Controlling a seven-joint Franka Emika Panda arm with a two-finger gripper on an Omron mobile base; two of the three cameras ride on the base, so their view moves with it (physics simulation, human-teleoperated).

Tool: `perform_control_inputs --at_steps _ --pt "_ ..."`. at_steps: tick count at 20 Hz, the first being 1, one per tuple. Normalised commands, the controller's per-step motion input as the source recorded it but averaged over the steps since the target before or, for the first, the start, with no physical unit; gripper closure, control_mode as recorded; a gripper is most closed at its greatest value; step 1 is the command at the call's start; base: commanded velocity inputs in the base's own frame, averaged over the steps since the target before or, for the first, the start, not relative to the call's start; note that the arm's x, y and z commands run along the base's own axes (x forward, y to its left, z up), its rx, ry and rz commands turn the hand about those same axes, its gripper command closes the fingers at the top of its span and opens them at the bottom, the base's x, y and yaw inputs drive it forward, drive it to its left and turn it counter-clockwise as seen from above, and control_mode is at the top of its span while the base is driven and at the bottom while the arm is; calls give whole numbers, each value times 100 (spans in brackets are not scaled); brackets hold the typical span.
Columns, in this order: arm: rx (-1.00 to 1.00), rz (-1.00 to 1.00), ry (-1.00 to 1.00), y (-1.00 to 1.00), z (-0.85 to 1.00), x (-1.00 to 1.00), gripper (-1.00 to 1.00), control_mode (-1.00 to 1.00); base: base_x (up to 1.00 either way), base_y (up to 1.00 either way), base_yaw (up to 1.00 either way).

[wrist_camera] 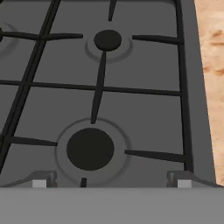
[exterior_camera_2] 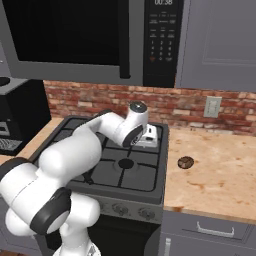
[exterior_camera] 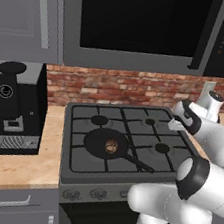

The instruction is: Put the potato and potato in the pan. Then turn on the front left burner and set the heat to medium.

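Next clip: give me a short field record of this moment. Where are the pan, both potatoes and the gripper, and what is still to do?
pan: front left burner of the stove
potato in pan: lying inside it
second potato: on the counter right of the stove
gripper: open, empty, above the right-hand burners
left to do: second potato into pan, burner on

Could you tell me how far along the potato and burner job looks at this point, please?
Done: one potato lies in the pan on the stove's front left burner. In hand: nothing; the gripper is open and empty above the stove's right burners. Left: the second potato sits on the counter right of the stove and has to go into the pan, then the front left burner knob needs turning to medium.
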Motion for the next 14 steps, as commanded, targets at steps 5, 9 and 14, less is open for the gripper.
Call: perform_control_inputs --at_steps 5,9,14 --pt "-2 0 -2 -14 0 -1 -100 -100 0 0 0" --pt "-10 0 0 -14 0 0 -100 -100 0 0 0" --pt "-14 0 0 -19 0 0 -100 -100 0 0 0"
